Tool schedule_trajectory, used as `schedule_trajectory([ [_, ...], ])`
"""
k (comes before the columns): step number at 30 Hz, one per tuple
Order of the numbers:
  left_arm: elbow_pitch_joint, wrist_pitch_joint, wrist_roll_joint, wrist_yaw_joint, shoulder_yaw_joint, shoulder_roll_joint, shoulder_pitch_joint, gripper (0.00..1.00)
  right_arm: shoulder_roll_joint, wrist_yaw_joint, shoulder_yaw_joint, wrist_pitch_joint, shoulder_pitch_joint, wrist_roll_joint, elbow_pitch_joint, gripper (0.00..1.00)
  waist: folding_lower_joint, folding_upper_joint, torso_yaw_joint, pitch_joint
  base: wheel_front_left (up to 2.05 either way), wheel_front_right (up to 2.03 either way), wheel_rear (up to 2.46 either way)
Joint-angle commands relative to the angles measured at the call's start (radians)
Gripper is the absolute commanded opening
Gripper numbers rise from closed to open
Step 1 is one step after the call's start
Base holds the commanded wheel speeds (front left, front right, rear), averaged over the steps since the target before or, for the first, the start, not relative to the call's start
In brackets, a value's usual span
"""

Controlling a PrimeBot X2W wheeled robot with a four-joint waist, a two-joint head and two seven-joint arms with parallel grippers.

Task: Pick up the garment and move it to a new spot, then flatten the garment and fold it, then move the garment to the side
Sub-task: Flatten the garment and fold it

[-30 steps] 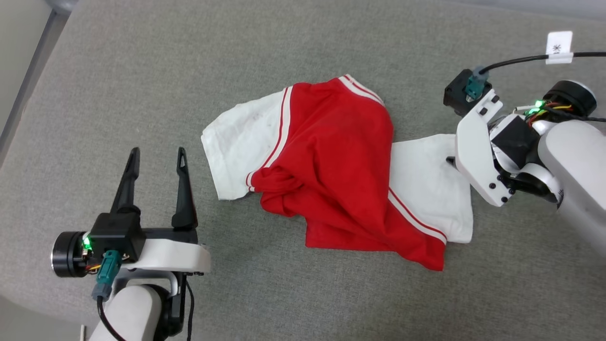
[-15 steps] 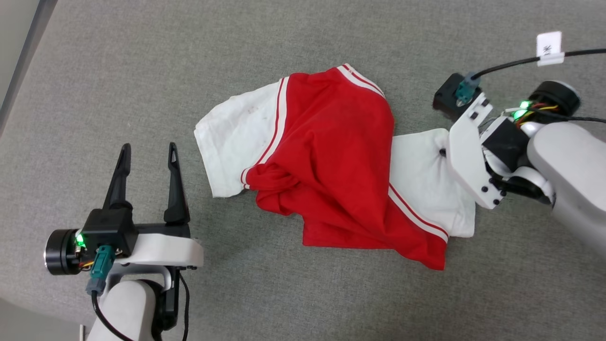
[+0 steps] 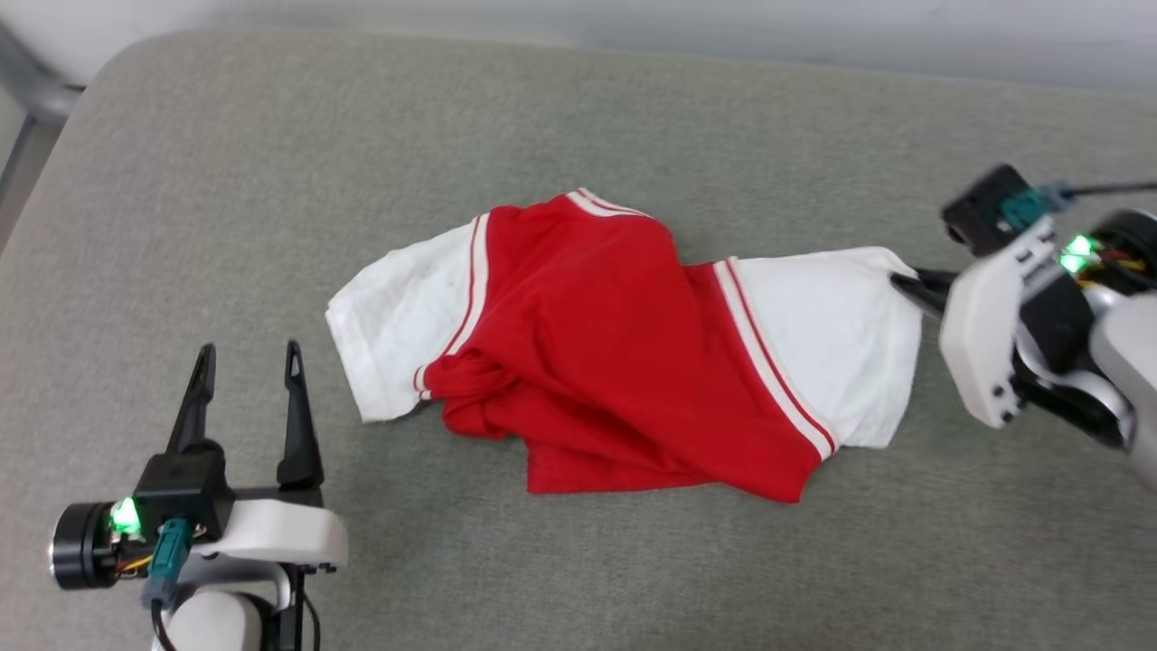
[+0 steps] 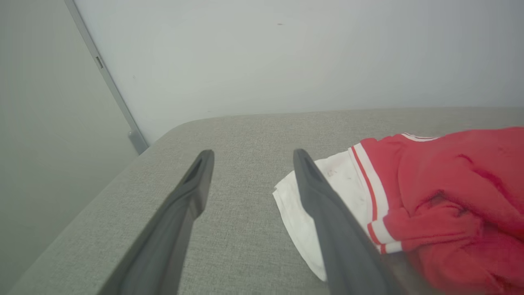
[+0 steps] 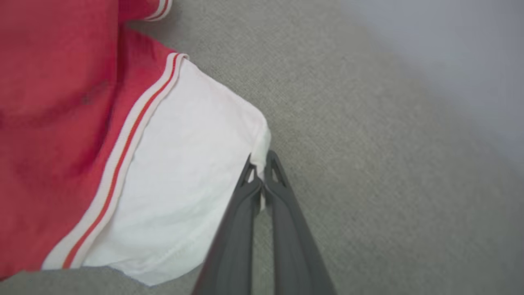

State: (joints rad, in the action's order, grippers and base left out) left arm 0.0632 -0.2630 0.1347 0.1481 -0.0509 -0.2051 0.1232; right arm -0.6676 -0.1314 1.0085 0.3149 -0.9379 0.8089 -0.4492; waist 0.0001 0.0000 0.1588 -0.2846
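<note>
The garment [image 3: 615, 344], a red T-shirt with white sleeves and striped trim, lies crumpled across the grey cushioned surface [image 3: 578, 117]. My right gripper [image 3: 904, 282] is shut on the edge of its right white sleeve [image 3: 832, 334]; in the right wrist view the two dark fingers [image 5: 282, 196] pinch the sleeve's corner [image 5: 258, 143] of the garment [image 5: 61, 102]. My left gripper [image 3: 246, 362] stands open near the lower left, apart from the left white sleeve [image 3: 398, 307]. In the left wrist view the left gripper [image 4: 249, 157] holds nothing, and the garment [image 4: 442, 196] lies just right of it.
The grey surface ends at a rounded far-left corner [image 3: 99, 63], with a pale wall [image 4: 286, 53] behind and a metal strip [image 4: 110, 86] at the left. Bare cushion lies in front of the garment and along the far side.
My right gripper has shut on the right sleeve's edge and drawn it rightward, stretching the sleeve out flatter. The head camera has shifted, so the whole scene sits differently. The left gripper stays open.
</note>
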Motion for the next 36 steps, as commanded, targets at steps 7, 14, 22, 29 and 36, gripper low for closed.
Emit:
schedule_trajectory([
  [7, 0.006, -0.002, -0.002, -0.011, 0.039, -0.015, -0.063, 1.0, -0.071, 0.001, -0.131, -0.066, 0.198, 0.025, 0.016, 0.0, -0.0001, 0.0, -0.086, 0.076, 0.0, 0.0, 0.0],
  [14, 0.021, -0.002, 0.004, -0.033, 0.047, -0.025, -0.07, 1.0, -0.097, 0.001, -0.288, -0.106, 0.383, 0.013, -0.041, 0.0, -0.0001, 0.0, -0.113, 0.1, 0.0, 0.0, 0.0],
  [22, 0.055, 0.031, 0.028, -0.127, 0.04, -0.104, 0.017, 1.0, -0.047, 0.002, -0.44, -0.132, 0.502, -0.053, -0.047, 0.0, -0.0001, 0.0, -0.134, 0.11, 0.0, 0.0, 0.0],
  [29, 0.088, 0.262, 0.116, -0.251, 0.006, -0.221, 0.176, 1.0, 0.006, 0.002, -0.523, -0.093, 0.546, -0.126, 0.019, 0.0, -0.0001, 0.0, -0.157, 0.102, 0.0, 0.0, 0.0],
  [36, 0.108, 0.593, 0.337, -0.277, -0.129, -0.345, 0.359, 1.0, 0.044, 0.002, -0.592, -0.049, 0.575, -0.195, 0.104, 0.0, -0.0001, 0.0, -0.185, 0.065, 0.0, 0.0, 0.0],
])
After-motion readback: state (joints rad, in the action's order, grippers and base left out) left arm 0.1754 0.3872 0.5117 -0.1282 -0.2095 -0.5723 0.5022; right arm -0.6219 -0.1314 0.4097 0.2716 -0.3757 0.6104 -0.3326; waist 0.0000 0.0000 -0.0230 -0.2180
